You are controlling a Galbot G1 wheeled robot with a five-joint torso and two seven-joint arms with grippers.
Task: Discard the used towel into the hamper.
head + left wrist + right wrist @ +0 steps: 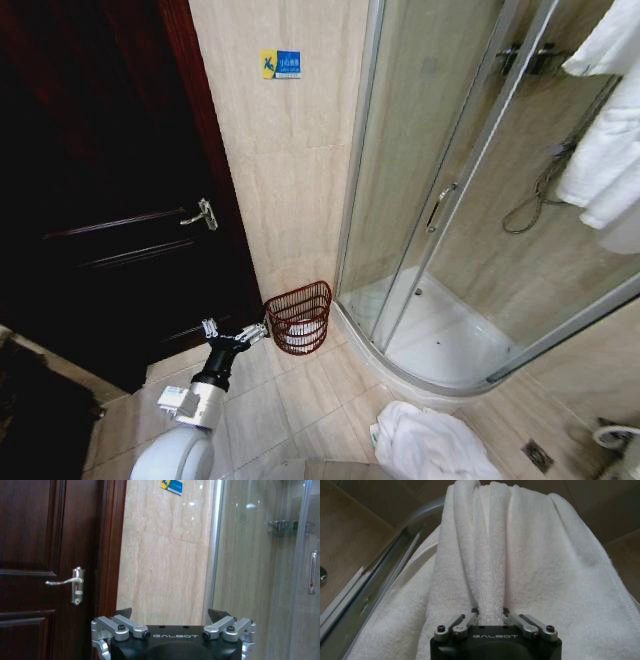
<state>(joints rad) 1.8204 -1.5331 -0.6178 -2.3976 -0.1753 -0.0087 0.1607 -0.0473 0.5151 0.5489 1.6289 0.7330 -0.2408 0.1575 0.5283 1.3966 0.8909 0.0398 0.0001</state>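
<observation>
The white towel (520, 555) hangs in long folds, and my right gripper (490, 612) is closing on one fold of it. In the head view the towel (430, 445) shows as hanging white folds at the upper right. Against the beige wall, between the door and the shower, the hamper (298, 318) stands on the floor, a small reddish-brown wire basket. My left gripper (238, 334) is open and holds nothing, just left of the hamper and near its rim. In the left wrist view the left gripper (171, 613) faces the wall.
A dark wooden door (110, 200) with a lever handle (203, 214) fills the left. The curved glass shower enclosure (450, 220) with its raised white tray takes up the right. White towels (610, 130) hang at the upper right. A floor drain (538, 455) lies at the lower right.
</observation>
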